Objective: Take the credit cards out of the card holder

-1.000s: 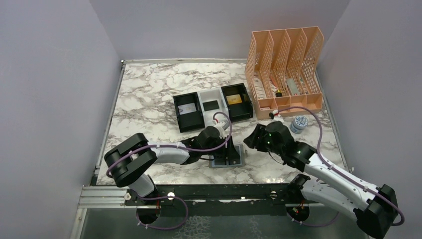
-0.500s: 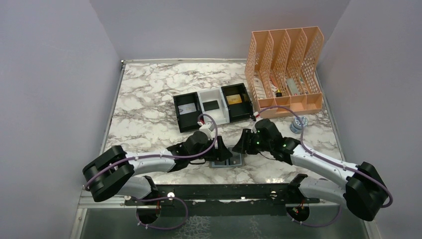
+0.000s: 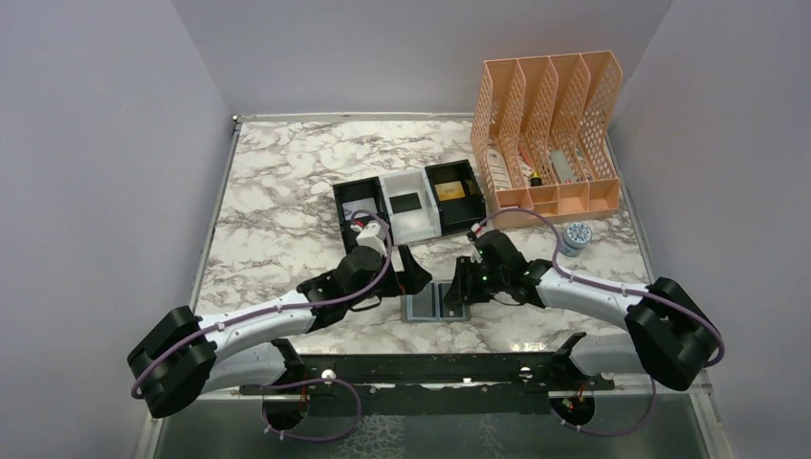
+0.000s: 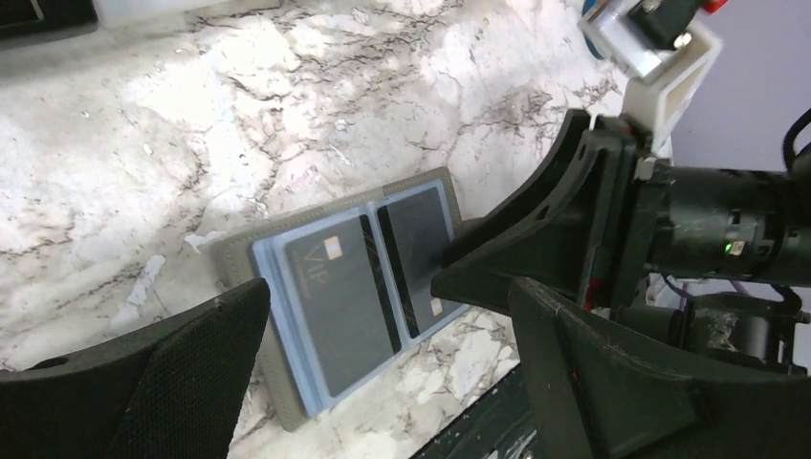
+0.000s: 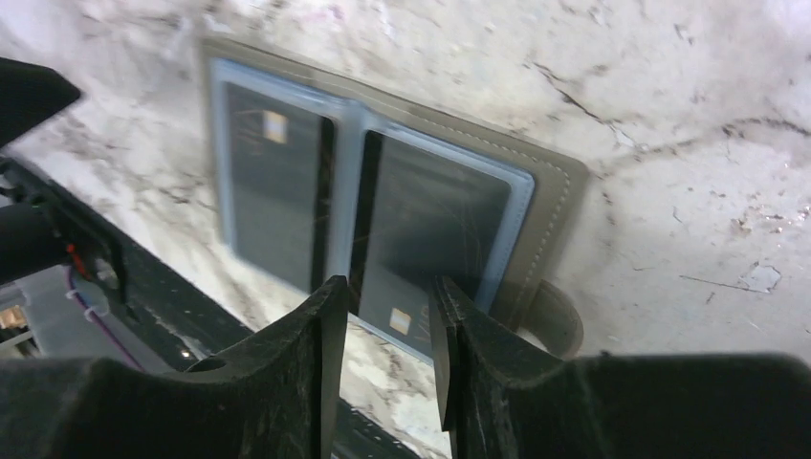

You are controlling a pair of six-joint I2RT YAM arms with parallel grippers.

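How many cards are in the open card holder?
2. One dark card sits in the card holder's panel below the right gripper; the other card is in the adjoining panel. More may be hidden beneath them.

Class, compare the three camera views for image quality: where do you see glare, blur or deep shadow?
Top external: evenly lit and sharp, soft shadows under the arms. Left wrist: glare washes out the marble table at the top; its own fingers are dark, unfocused shapes; the card holder is clear. Right wrist: the card holder looks soft and slightly smeared; fingers nearly black.
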